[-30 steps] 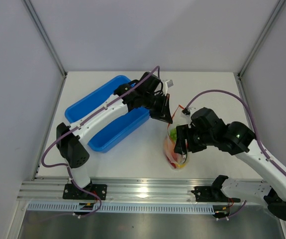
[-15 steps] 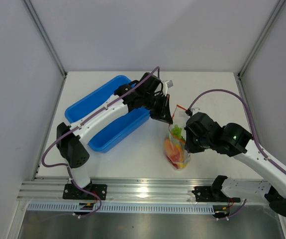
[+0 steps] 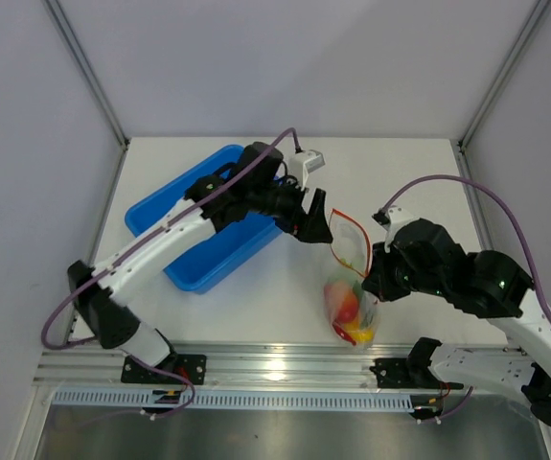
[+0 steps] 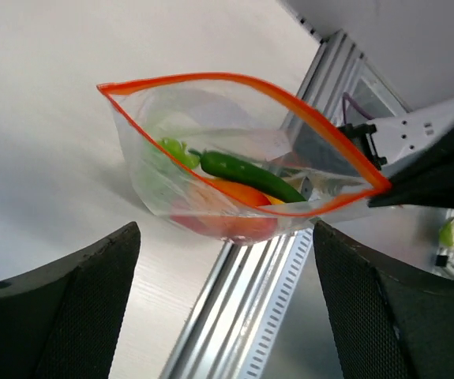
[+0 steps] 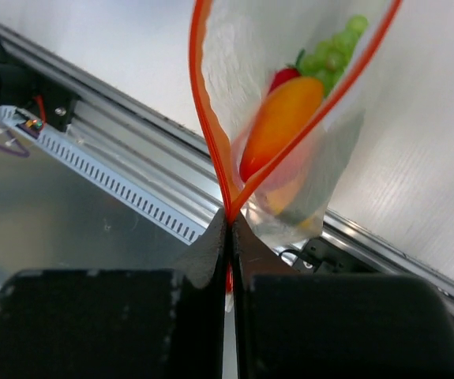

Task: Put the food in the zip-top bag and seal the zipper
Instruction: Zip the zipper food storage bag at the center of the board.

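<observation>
The zip-top bag (image 3: 354, 292) hangs with its mouth gaping over the table. My right gripper (image 3: 375, 275) is shut on the near corner of the zipper (image 5: 203, 118), the orange strip pinched between its pads (image 5: 230, 221). The food lies inside: an orange oval fruit (image 5: 282, 118), a red chili (image 5: 284, 77), a bunch of green grapes and a green pepper (image 4: 250, 175). My left gripper (image 3: 311, 227) stands open just beyond the bag's far corner, touching nothing. In the left wrist view its gripper (image 4: 225, 237) frames the bag (image 4: 211, 158) from a distance.
A blue tray (image 3: 184, 216) lies at the back left under the left arm. The aluminium rail (image 3: 275, 364) runs along the table's front edge. Grey walls close in both sides.
My left gripper opened, let go of the bag's far corner and rose a little. My right gripper shut on the zipper's near corner.
</observation>
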You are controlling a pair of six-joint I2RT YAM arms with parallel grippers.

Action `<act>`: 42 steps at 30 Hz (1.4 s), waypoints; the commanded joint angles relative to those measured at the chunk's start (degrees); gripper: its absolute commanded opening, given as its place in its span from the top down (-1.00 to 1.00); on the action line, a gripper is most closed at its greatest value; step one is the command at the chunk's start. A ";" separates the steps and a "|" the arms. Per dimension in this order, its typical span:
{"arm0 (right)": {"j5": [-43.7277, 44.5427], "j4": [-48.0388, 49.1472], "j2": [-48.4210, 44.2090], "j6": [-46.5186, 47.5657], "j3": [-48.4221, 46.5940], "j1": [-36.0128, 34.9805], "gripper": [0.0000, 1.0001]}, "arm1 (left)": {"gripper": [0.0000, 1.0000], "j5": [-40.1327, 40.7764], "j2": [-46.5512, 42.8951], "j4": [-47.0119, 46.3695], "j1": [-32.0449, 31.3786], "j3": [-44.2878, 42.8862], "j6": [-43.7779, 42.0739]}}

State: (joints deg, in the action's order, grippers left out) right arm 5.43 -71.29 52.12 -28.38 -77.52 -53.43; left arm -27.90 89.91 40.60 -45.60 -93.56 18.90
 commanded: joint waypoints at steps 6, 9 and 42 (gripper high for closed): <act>-14.64 2.38 -1.14 4.12 -1.59 -0.27 1.00 | -0.91 -12.16 -17.64 -17.12 -3.17 10.40 -27.32; -18.08 2.29 -0.97 4.91 -1.59 -0.27 1.00 | -0.93 -18.21 -17.58 -17.32 -4.23 11.74 -29.53; -33.29 3.26 -0.70 -0.01 -7.21 -0.27 1.00 | -0.88 -49.27 -1.14 -37.53 -14.16 13.31 -18.10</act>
State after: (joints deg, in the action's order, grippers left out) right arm -26.39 -70.85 51.90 -27.75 -82.24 -53.47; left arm -72.55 88.18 6.42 -59.07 -81.03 0.58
